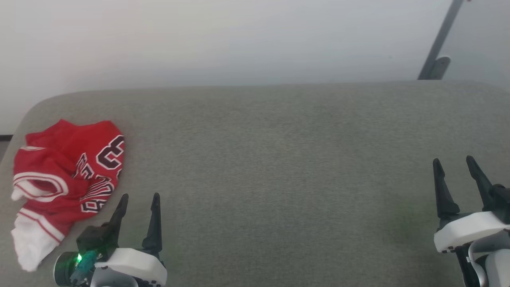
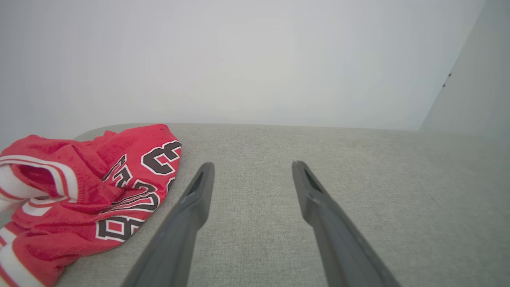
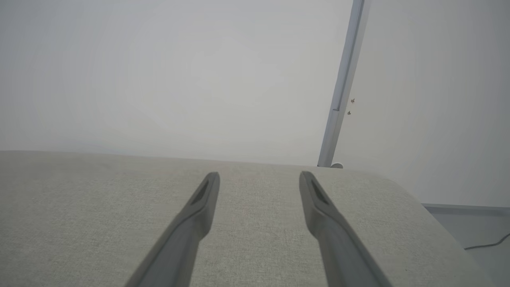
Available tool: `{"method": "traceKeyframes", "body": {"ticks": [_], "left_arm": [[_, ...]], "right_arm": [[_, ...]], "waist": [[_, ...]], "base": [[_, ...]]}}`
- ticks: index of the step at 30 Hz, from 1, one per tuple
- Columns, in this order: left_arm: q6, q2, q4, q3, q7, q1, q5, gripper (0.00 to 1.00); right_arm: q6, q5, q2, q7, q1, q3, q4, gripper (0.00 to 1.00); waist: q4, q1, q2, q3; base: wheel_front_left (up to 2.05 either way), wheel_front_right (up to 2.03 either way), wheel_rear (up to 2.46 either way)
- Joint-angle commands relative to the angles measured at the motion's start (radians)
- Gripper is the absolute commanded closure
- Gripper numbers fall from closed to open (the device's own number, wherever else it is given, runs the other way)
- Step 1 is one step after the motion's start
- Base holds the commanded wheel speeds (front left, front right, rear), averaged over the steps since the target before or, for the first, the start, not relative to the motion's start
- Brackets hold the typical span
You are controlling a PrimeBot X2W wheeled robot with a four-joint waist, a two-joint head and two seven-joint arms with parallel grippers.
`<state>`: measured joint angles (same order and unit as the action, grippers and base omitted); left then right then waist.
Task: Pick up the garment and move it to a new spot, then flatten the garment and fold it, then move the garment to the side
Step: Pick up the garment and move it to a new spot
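Note:
The garment [image 1: 67,175] is a red jersey with white sleeves, striped trim and dark white-outlined lettering, lying crumpled at the far left of the grey padded surface. The left wrist view has the garment [image 2: 87,199] at its lower left. My left gripper [image 1: 139,196] stands open just right of the garment's near edge, apart from it, nothing between its fingers; its own view shows the gripper [image 2: 252,164] over bare fabric. At the lower right my right gripper [image 1: 454,159] is open and empty, and its wrist view shows the gripper [image 3: 259,174] above the surface.
The grey padded surface [image 1: 279,167] has rounded corners and stretches wide between the two grippers. A pale wall rises behind it. A dark slanted pole [image 1: 440,40] stands at the back right, and floor with a cable [image 3: 488,244] lies beyond the right edge.

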<state>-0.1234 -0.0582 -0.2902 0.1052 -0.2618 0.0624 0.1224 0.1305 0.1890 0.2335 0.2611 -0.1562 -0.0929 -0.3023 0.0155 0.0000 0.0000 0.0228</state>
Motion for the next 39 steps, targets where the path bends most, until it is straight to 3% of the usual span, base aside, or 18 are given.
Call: {"method": "traceKeyframes", "body": {"ticks": [1,14,28,34,39], "left_arm": [[-0.002,-0.001,0.000,0.005,-0.005,0.009,0.003,0.00],[0.009,0.008,0.003,0.037,-0.005,-0.011,0.023,0.00],[0.089,0.009,0.065,-0.016,-0.005,-0.071,0.098,0.00],[0.120,0.009,0.094,-0.034,-0.005,-0.103,0.121,0.00],[0.134,0.008,0.111,-0.037,-0.005,-0.112,0.137,0.00]], "right_arm": [[0.000,0.007,-0.001,0.005,0.006,0.003,0.003,0.00],[0.000,0.034,0.001,0.005,-0.010,0.085,0.023,0.00],[0.000,0.054,-0.035,0.005,-0.031,0.267,-0.002,0.00],[0.000,0.062,-0.047,0.004,-0.043,0.307,-0.008,0.00],[0.000,0.067,-0.040,0.004,-0.052,0.324,-0.003,0.00]], "waist": [[0.015,0.0000,0.0000,0.002],[0.198,0.0000,0.0000,0.010],[0.415,0.0000,0.0000,0.020],[0.457,0.0000,0.0000,0.021],[0.453,0.0000,0.0000,0.033]], "base": [[0.00,0.00,0.00],[0.00,0.00,0.00],[0.00,0.00,0.00],[0.00,0.00,0.00],[0.00,0.00,0.00]]}}
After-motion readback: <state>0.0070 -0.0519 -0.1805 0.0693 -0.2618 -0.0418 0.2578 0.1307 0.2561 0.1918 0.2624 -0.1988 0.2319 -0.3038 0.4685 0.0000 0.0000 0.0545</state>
